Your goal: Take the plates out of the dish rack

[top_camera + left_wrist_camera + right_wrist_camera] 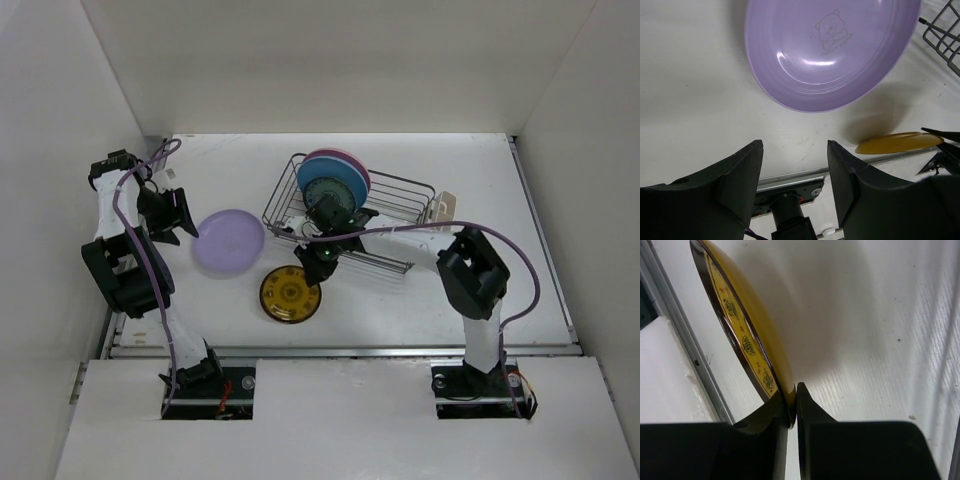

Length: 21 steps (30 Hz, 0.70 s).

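Observation:
The lavender plate [229, 241] lies flat on the table left of the dish rack [400, 200]; it fills the top of the left wrist view [830, 50]. My left gripper [185, 222] is open and empty just left of it. A light blue plate [332, 186] and a pink plate [350, 160] behind it stand upright in the rack. My right gripper [312, 268] is shut on the rim of the small yellow dark-rimmed plate [289, 294], holding it low over the table in front of the rack; the rim shows pinched between the jaws in the right wrist view [747, 347].
A cream cutlery cup [442, 208] sits at the rack's right end. A metal rail [350, 350] runs along the table's near edge. White walls enclose the table on three sides. The rack's corner [942, 30] shows in the left wrist view.

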Motion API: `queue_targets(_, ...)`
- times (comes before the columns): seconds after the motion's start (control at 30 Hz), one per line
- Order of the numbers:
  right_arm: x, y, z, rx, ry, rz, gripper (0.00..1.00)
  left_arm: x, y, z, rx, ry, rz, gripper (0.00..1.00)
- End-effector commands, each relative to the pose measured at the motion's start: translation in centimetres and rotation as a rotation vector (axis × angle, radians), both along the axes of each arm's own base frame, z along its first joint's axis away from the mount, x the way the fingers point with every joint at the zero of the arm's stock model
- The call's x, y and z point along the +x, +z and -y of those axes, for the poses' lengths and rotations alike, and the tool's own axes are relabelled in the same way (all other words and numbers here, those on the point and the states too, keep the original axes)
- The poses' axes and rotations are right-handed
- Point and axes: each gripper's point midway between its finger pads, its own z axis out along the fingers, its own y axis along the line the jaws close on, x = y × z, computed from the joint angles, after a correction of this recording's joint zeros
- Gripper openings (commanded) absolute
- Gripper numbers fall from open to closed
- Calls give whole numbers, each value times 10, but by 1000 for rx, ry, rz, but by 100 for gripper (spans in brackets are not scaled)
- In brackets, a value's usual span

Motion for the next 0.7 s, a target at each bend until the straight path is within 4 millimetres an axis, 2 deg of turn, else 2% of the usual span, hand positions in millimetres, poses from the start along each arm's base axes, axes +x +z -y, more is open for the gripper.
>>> queue_targets(0.0,2,6,-7,38,28,5,13,-4,22,2,12,-10,45,51)
queue_targets(0.03,1,1,-10,27,26,0,15,-7,21,1,20,-9,32,51)
queue_targets(0.1,11,-13,-6,-31,-4,20,26,-8,21,0,28,-8,28,51)
queue_targets(0.13,12,-12,-4,-49,-23,18,34,-10,21,1,24,-8,18,51)
queue_targets(0.2,18,-11,-4,-57,-43,36,56,-10,21,1,24,-8,18,51)
queue_targets(0.37,24,5,-5,-29,-57,85,63,-11,23,0,32,-8,13,52)
queue_targets(0.5,34,52,-3,6,-99,167,63,-8,30,-2,39,-7,31,52)
queue_targets(0.53,37,84,-6,64,-104,213,64,-8,33,-2,40,-7,33,52)
queue_targets(0.63,32,144,-18,220,-70,273,68,-6,35,-3,44,-7,43,52)
queue_targets(0.67,30,174,-16,285,-81,315,71,-6,35,-3,44,-7,43,52)
